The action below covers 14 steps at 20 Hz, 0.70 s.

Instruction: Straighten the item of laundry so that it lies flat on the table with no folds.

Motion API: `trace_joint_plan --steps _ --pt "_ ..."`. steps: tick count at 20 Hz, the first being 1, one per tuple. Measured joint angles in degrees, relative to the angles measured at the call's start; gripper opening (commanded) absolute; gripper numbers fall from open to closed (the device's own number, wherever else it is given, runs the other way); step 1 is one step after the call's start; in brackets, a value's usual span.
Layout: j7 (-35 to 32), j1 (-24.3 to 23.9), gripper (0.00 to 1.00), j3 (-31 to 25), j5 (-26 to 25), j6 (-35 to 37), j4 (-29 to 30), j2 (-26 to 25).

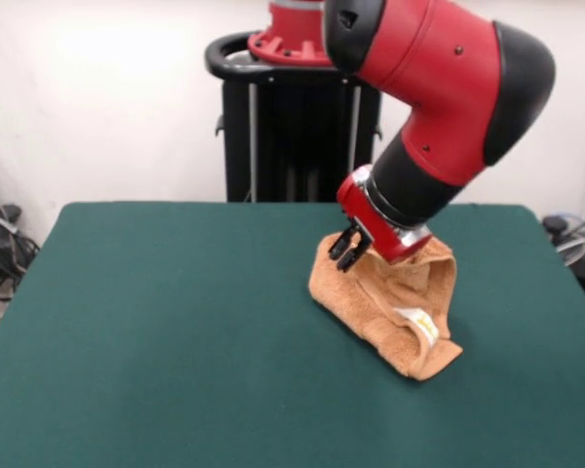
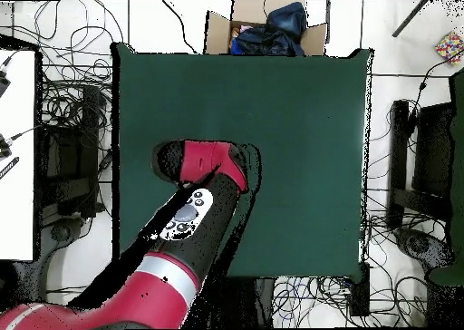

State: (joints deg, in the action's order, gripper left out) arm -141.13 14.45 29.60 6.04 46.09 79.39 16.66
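The orange-tan towel (image 1: 385,302) lies bunched and folded right of the middle of the dark green table (image 1: 156,322), with its white label (image 1: 416,323) facing the front. Its upper part rises in a hump toward my gripper (image 1: 347,250). The gripper points down and left at the towel's upper left edge and looks shut on the cloth there. In the overhead view the red arm (image 2: 210,163) covers the towel and the gripper, so neither shows there; the table (image 2: 299,118) shows around it.
The black pedestal (image 1: 292,127) stands behind the table's far edge. In the overhead view a cardboard box of dark clothes (image 2: 267,27) sits past the table's top edge. Cables (image 2: 72,100) lie on the floor at the left.
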Motion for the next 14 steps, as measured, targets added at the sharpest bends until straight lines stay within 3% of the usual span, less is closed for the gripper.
trace_joint_plan --steps 14 --pt "0.0 0.0 0.0 0.0 0.7 6.8 -3.0 0.7"
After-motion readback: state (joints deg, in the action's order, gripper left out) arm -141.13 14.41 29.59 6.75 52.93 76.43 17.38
